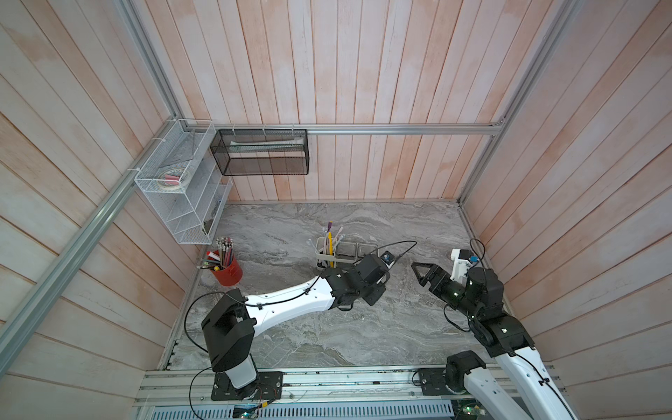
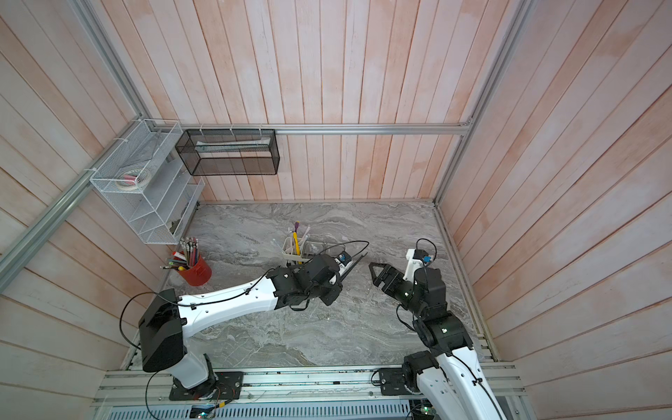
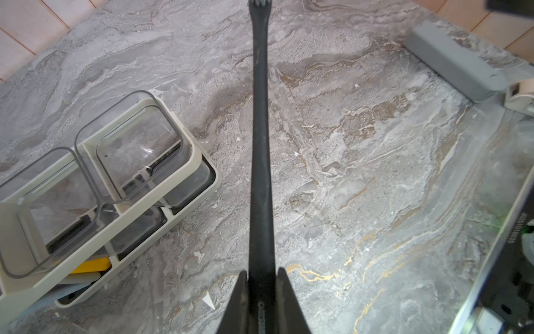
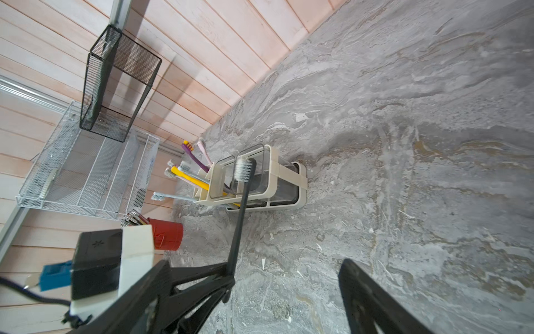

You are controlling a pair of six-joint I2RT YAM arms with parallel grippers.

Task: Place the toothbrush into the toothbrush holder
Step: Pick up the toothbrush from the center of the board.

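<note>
My left gripper (image 3: 262, 274) is shut on the handle of a black toothbrush (image 3: 260, 150). The brush sticks straight out from the jaws above the marble table, its white-bristled head (image 4: 243, 170) at the far end. The toothbrush holder (image 3: 199, 162), a white oblong caddy with two clear square cups, stands on the table beside the brush and apart from it. In both top views the holder (image 1: 358, 259) (image 2: 291, 259) is just behind my left wrist. My right gripper (image 1: 418, 273) (image 4: 254, 263) hangs open to the right with nothing between its fingers, facing the left gripper (image 2: 358, 260).
Several coloured toothbrushes (image 1: 330, 238) stand in the holder's slotted end. A red cup of pencils (image 1: 230, 271) sits at the left. A white wire basket (image 1: 174, 189) and a black mesh basket (image 1: 262, 152) hang on the walls. A grey block (image 3: 450, 60) lies by the wall.
</note>
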